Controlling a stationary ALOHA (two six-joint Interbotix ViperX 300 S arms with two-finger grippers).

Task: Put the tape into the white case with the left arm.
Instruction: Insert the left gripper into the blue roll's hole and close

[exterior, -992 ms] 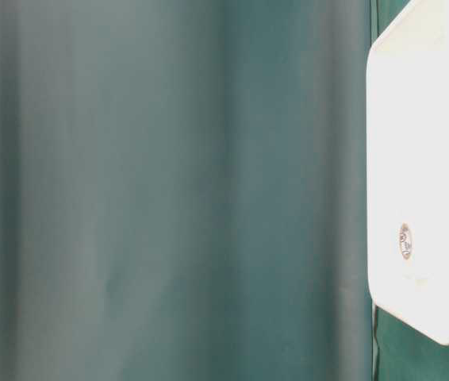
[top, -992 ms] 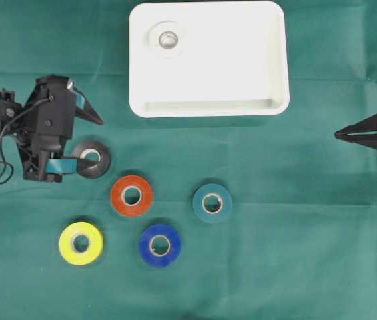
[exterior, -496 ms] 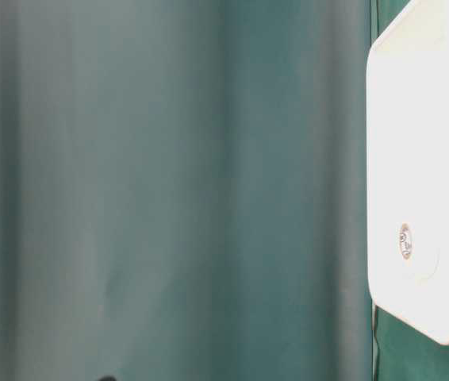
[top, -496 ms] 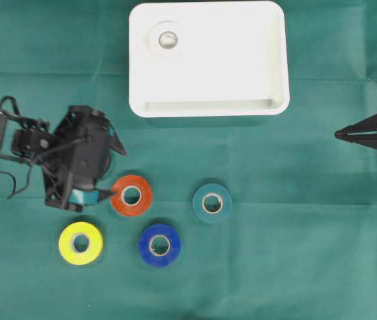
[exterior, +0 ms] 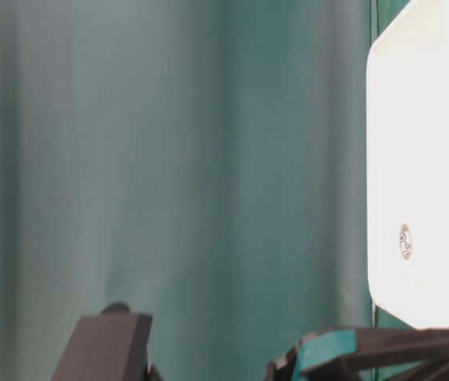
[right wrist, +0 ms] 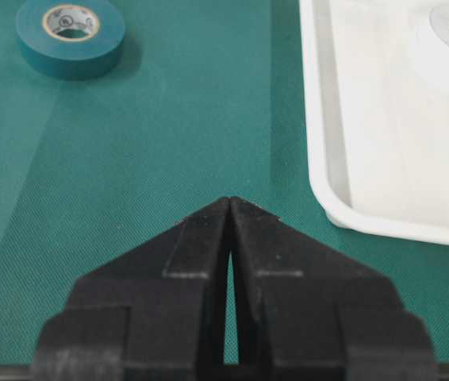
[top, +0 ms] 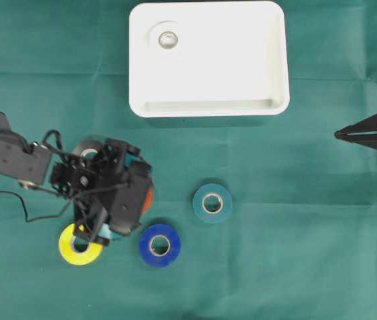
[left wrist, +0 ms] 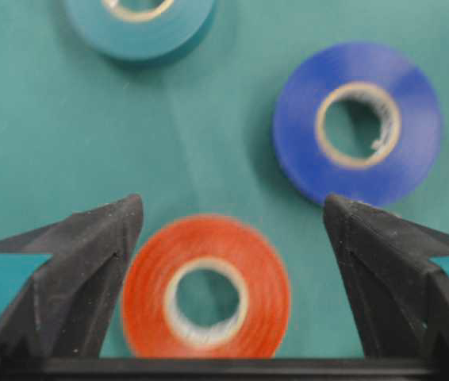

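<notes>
Overhead view, left to right. The left arm (top: pixel 2 150) reaches in from the left edge, and its left gripper (top: pixel 118 200) hangs over the cluster of tape rolls with jaws spread wide and nothing held. In the wrist view the two fingers (left wrist: pixel 90 246) stand on either side of the red tape (left wrist: pixel 206 287), which lies flat on the green cloth (top: pixel 275 267), apart from both. The yellow tape (top: pixel 75 245) lies just below-left of the gripper, partly hidden; the black tape (top: pixel 87 151) shows above the arm. To the right lie the blue tape (top: pixel 159 245) and then the teal tape (top: pixel 212 203). The white case (top: pixel 278 60) sits at the far side, well apart from the rolls, with a white tape (top: pixel 167 39) already in its left corner. The right gripper (top: pixel 348 133) rests clenched at the right edge.

The step in hand appears to be the move over the red roll toward the blue roll. It would go best with the roll centred between the fingers, lowered until they span its outer wall, and kept clear of the red roll nearby.
</notes>
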